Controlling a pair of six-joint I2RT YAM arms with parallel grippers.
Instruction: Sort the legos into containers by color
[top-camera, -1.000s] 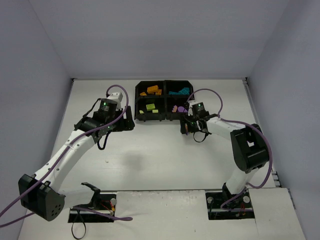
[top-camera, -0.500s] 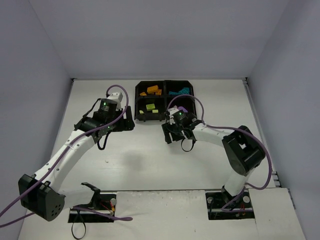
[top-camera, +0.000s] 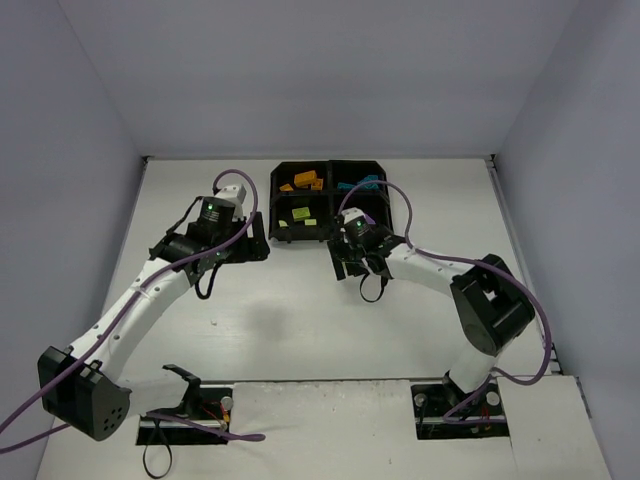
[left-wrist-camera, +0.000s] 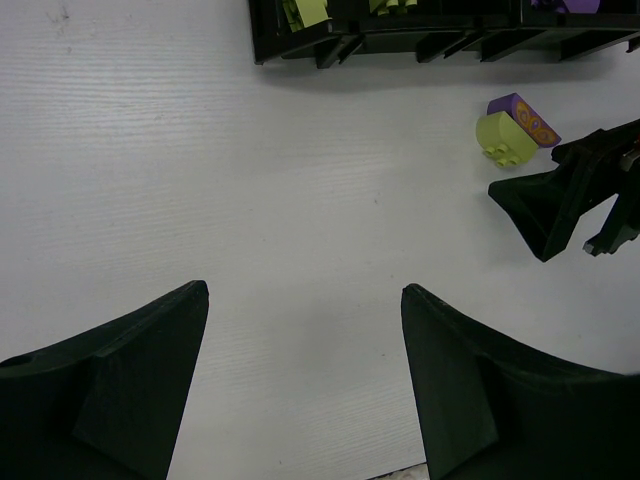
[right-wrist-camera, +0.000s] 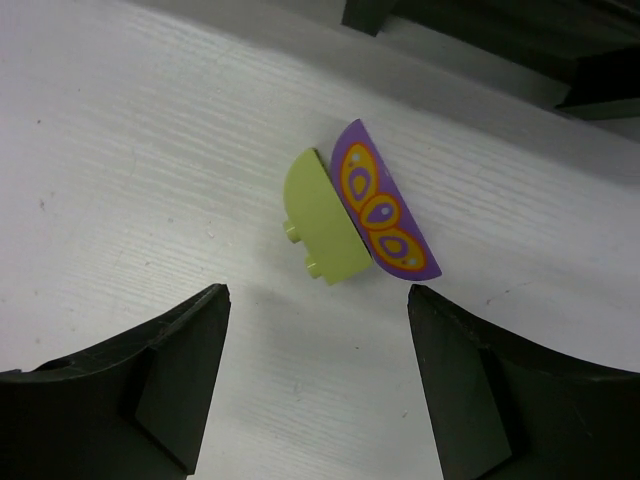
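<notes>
Two loose legos lie touching on the white table just in front of the black tray (right-wrist-camera: 470, 35): a yellow-green brick (right-wrist-camera: 322, 222) and a rounded purple piece (right-wrist-camera: 385, 200) with an orange pattern. My right gripper (right-wrist-camera: 318, 300) is open right before them, holding nothing. The left wrist view shows the same yellow-green brick (left-wrist-camera: 506, 138) and purple piece (left-wrist-camera: 526, 118) at its right, close to a right fingertip (left-wrist-camera: 548, 205). My left gripper (left-wrist-camera: 305, 290) stands open over bare table, empty. From above, the tray (top-camera: 330, 236) holds orange legos (top-camera: 300, 182), teal legos (top-camera: 362, 184) and yellow-green legos (top-camera: 300, 215).
The tray's ribbed front wall (left-wrist-camera: 420, 40) stands just beyond both grippers. In the top view my left gripper (top-camera: 250, 243) is left of the tray and my right gripper (top-camera: 342, 262) is at its front middle. Purple cables loop over both arms.
My right gripper swung left from the tray's right front corner to its front middle, then settled slightly. The left arm has not moved.
</notes>
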